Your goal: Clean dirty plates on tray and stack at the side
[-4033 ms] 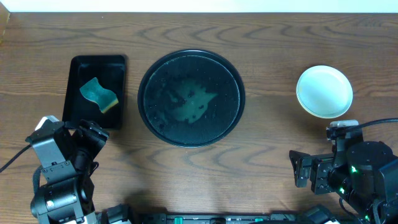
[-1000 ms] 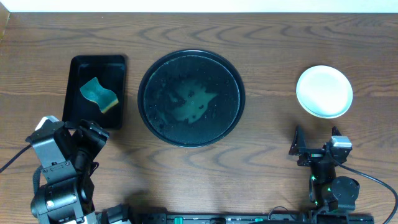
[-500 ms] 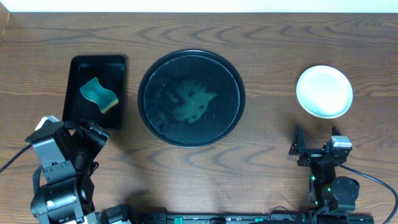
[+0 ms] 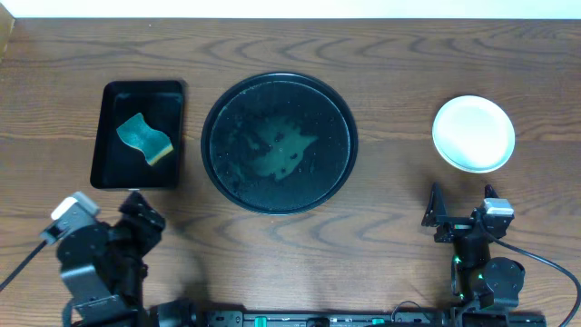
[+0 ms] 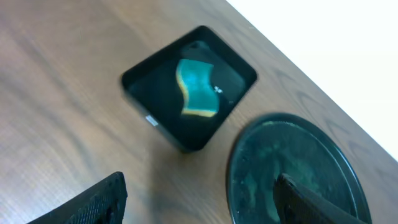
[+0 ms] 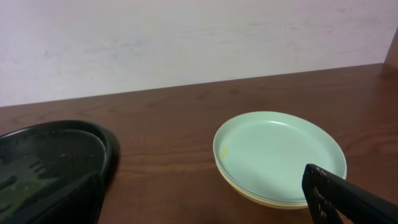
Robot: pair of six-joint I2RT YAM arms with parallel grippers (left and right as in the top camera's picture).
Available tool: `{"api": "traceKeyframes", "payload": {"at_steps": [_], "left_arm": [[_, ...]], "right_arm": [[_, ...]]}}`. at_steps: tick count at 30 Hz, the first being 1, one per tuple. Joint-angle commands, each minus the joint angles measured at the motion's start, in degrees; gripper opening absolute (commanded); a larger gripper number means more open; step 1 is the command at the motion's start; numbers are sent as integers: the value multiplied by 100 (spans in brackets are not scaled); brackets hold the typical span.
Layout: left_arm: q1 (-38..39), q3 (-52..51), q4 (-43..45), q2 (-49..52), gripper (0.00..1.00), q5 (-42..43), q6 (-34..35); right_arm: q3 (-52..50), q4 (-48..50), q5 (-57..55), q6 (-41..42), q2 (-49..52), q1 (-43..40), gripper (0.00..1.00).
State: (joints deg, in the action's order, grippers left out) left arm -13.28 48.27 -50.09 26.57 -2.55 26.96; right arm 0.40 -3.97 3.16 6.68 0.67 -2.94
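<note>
Seemingly little is left to do. Nearest the robot, the left gripper point(image 5: 199, 182) and the right gripper point(image 6: 200, 177) both hang over the table point(image 4: 390, 254), jaws spread wide, grasping nothing. Farther out, the tray point(image 4: 211, 136) carries only a wet film and no plate. The plates point(image 6: 280, 155) sit stacked well to its right, blue over yellow; a faint yellowish speck point(image 6: 222, 151) on the top one suggests a wipe may remain. The sponge point(image 4: 145, 139) lies in the small tray point(image 4: 168, 104).

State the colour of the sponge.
The sponge is teal with a yellow-orange layer along one edge; the left wrist view shows it best.
</note>
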Motion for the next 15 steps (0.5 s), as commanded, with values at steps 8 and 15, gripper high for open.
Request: {"api": "traceKeyframes", "payload": {"at_steps": [8,15], "left_arm": [[798,-2138,1587,-1397,76,-90,-623],[1025,-3298,2769,-2127,76,-90,-647]], "right_arm": [[-9,-26,-33,-101,-39,-39,99],[-9,-26,-33,-101,-39,-39,99]]}}
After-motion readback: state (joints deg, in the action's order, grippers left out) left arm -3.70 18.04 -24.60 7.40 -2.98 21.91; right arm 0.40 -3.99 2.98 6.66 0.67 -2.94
